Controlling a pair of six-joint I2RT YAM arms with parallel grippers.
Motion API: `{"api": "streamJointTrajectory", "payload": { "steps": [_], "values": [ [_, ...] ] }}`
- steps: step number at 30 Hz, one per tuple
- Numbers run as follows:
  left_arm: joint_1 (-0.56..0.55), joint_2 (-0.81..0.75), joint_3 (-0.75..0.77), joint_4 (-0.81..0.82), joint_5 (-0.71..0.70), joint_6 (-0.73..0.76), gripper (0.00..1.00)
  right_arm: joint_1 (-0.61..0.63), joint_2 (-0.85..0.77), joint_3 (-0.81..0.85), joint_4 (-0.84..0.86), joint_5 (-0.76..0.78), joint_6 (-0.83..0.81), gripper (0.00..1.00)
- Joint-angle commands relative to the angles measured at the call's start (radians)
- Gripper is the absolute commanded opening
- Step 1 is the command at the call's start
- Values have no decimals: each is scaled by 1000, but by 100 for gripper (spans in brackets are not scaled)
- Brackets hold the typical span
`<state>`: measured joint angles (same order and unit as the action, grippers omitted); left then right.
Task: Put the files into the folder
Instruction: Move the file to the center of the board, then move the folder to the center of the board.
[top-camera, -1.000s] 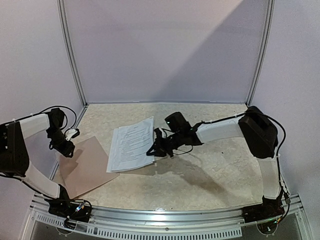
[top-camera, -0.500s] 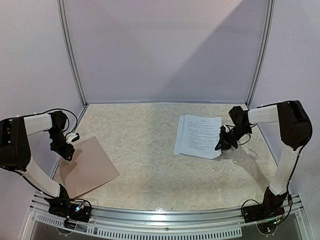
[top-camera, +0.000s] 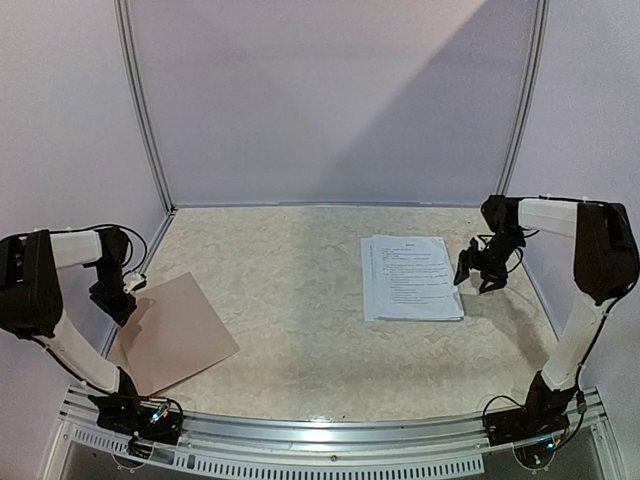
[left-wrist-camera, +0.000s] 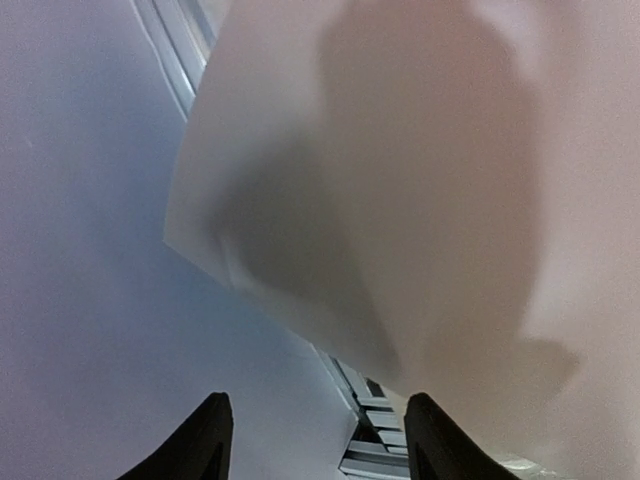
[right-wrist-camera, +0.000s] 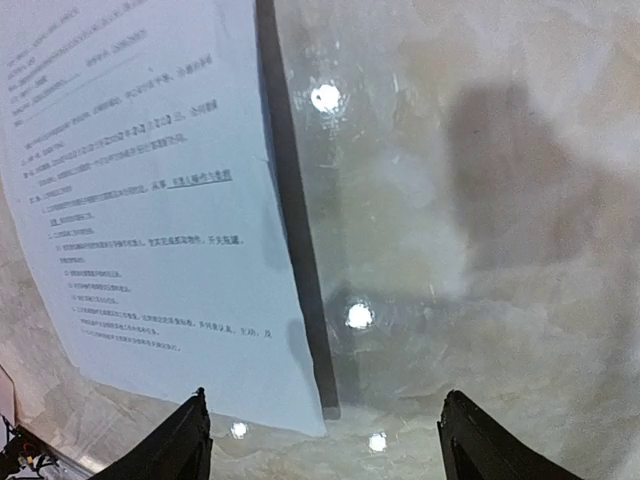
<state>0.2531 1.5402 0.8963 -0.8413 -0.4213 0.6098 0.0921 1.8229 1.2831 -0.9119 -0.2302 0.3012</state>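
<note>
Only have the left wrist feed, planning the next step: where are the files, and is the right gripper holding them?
Observer: The files lie in a flat stack on the right side of the table, well apart from the folder.
Operator: Right gripper on them?
Observer: No. The right gripper is open, just past the stack's right edge, nothing between its jaws.
Operator: Folder open?
Observer: It looks closed, lying flat on the left; the left gripper is at its far-left edge, open.
</note>
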Motion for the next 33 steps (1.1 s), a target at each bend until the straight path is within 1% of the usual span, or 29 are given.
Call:
{"api": "streamJointTrajectory", "payload": {
  "steps": [1, 3, 5, 9, 13, 16, 18, 23, 27, 33],
  "values": [
    [47, -20, 10, 13, -84, 33, 61, 23, -148, 30, -53, 104, 28, 79],
    [75, -39, 13, 26, -126, 57, 61, 42, -193, 31, -57, 107, 36, 79],
    [104, -31, 3, 72, -181, 98, 60, 63, -220, 27, -58, 112, 43, 79],
    [129, 61, -42, 177, -279, 143, 58, 107, -263, 18, -44, 120, 63, 79],
    [129, 127, -78, 289, -303, 157, 58, 147, -291, 20, -36, 127, 78, 79],
    [108, 186, -57, 316, -253, 142, 56, 182, -313, 20, -27, 127, 88, 80],
    [65, 217, -40, 318, -229, 117, 56, 207, -324, 21, -22, 134, 96, 80],
    [-95, 260, 0, 293, -195, 38, 56, 276, -348, 10, -4, 142, 132, 79],
    [-242, 294, 52, 249, -209, -3, 56, 336, -360, -17, 15, 160, 165, 80],
    [-506, 363, 168, 92, -201, -74, 56, 440, -363, -88, 83, 166, 238, 80]
  ]
}}
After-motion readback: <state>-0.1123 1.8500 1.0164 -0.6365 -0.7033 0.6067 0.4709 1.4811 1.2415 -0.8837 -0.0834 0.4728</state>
